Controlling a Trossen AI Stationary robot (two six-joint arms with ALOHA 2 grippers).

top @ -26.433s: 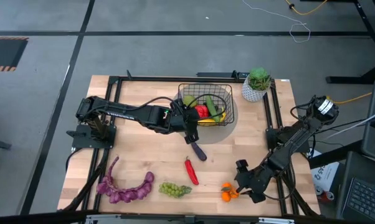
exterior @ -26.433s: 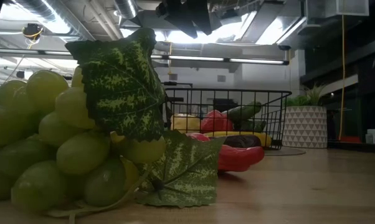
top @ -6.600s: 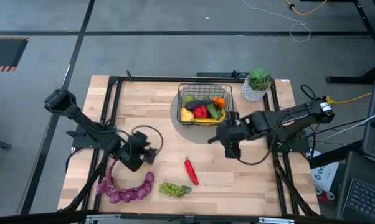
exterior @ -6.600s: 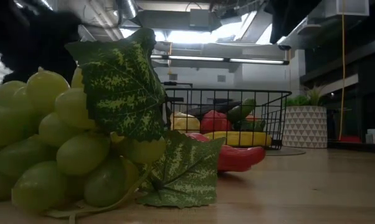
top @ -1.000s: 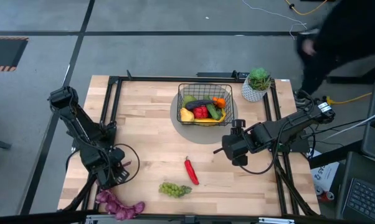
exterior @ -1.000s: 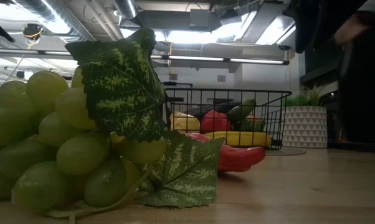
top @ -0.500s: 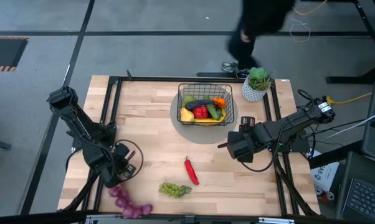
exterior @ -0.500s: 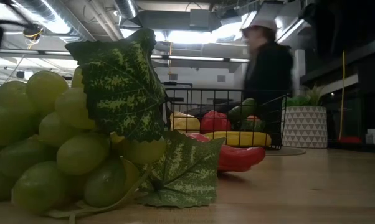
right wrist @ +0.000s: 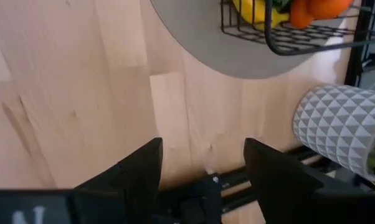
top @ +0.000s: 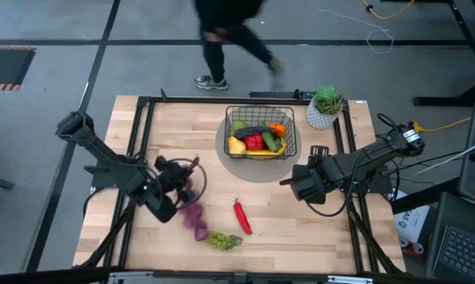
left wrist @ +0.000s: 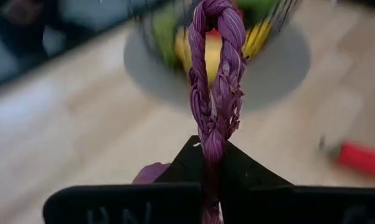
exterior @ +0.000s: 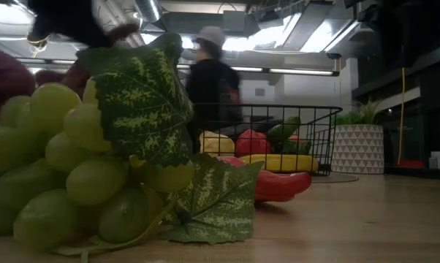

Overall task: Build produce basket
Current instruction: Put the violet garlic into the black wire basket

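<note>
Left gripper [top: 177,183] fingers clamp a braided string of purple bulbs [top: 192,214] over the wooden bench [top: 182,134]; right gripper [top: 294,184] fingers apart; a person [top: 222,35] passes behind.

The basket [top: 259,132] sits on a round mat [top: 241,167] at the back middle of the table [top: 182,126], with produce [top: 255,140] inside it. The potted plant [top: 326,106] stands just right of it. In front lies the chili [top: 241,216], and left of that the green grapes [top: 222,241] near the front edge. The string of purple bulbs hangs from the left gripper [top: 182,188], left of the chili. The right gripper [top: 294,183] hovers right of the mat
</note>
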